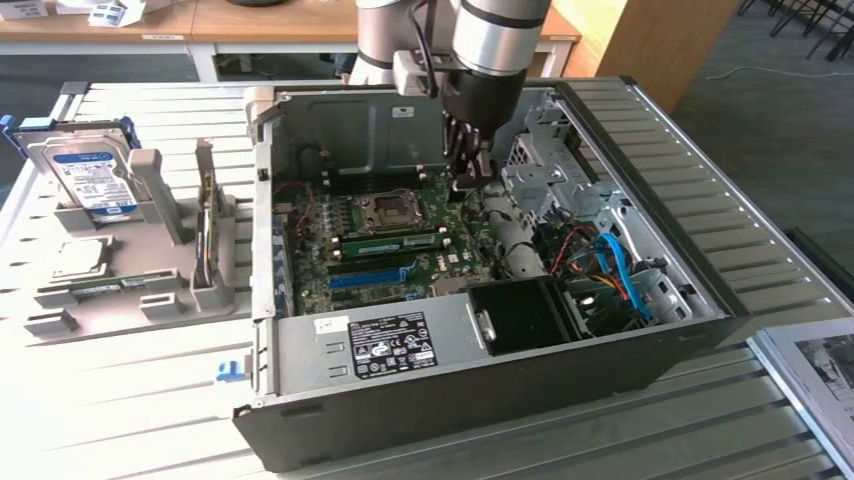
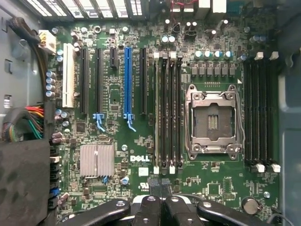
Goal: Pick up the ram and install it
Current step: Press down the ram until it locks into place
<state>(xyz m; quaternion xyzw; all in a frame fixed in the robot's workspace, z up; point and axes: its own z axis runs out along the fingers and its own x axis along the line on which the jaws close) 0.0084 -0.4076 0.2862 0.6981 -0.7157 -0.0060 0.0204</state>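
From outside, my gripper (image 1: 470, 180) hangs pressed together inside the open case (image 1: 641, 370) above the board; a ram (image 1: 394, 243) lies seated beside the socket (image 1: 391, 208). The rack (image 1: 120, 300) holds a drive (image 1: 91, 180). At the wrist, the ram (image 2: 156, 113) sits in its slot (image 2: 165, 113), my gripper (image 2: 161, 207) empty.

Green ram (image 1: 390, 243), seated flat in motherboard slot

Ram (image 1: 391, 242) in motherboard (image 1: 350, 262) slot
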